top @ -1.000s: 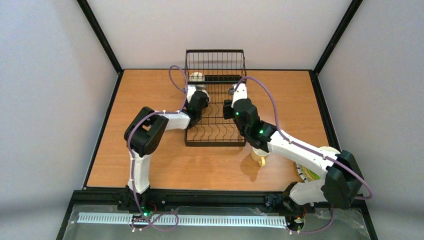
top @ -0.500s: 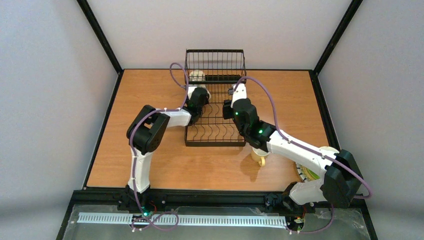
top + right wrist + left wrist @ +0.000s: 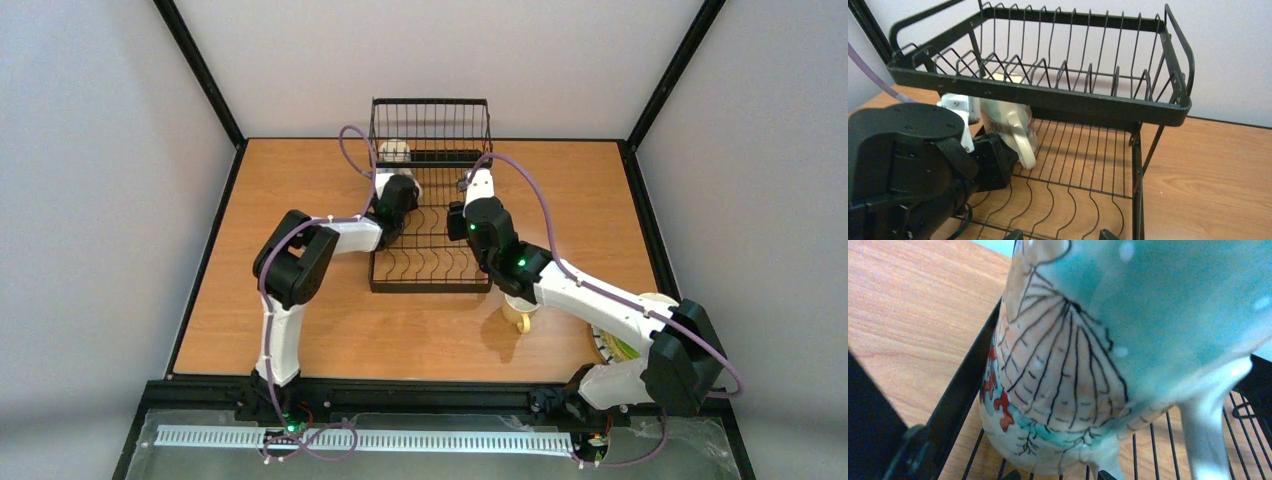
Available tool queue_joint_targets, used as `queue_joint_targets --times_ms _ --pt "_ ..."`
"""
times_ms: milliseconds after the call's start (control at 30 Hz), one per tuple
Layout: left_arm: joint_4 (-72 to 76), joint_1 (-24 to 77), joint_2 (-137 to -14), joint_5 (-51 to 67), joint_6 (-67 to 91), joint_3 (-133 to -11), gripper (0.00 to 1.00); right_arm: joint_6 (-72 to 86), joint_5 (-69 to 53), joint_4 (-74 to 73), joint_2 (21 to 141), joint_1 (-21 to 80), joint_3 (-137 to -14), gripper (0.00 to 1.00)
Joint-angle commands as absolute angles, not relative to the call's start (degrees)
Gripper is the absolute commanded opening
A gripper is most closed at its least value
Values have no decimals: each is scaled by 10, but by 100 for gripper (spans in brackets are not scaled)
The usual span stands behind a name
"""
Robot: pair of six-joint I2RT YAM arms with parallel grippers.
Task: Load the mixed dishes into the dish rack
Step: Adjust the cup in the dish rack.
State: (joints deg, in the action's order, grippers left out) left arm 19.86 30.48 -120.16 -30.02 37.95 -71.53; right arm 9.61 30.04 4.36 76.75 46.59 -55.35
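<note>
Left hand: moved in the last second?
Yes, slightly: left hand, gripping a teal-lined painted ceramic mug, edged farther along the black wire dish rack toward its tall basket.

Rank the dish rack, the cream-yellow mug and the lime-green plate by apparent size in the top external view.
1. dish rack, clearly largest.
Unranked: lime-green plate and cream-yellow mug; the right arm hides part of each.
</note>
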Motion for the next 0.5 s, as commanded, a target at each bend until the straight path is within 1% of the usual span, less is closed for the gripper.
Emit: queue_joint_targets --times_ms 0,67,267,467 --pt "158 296 -1168 -273 401 -706 87 120 323 3 750 463 -563 89" --pt "138 301 -1150 -270 404 -699 88 135 330 -38 747 463 -574 91" --pt "76 327 -1088 -280 413 -678 91 193 359 -133 730 463 -592 91" --pt "-4 371 -1012 -299 451 -649 91 286 403 -272 720 463 -618 92"
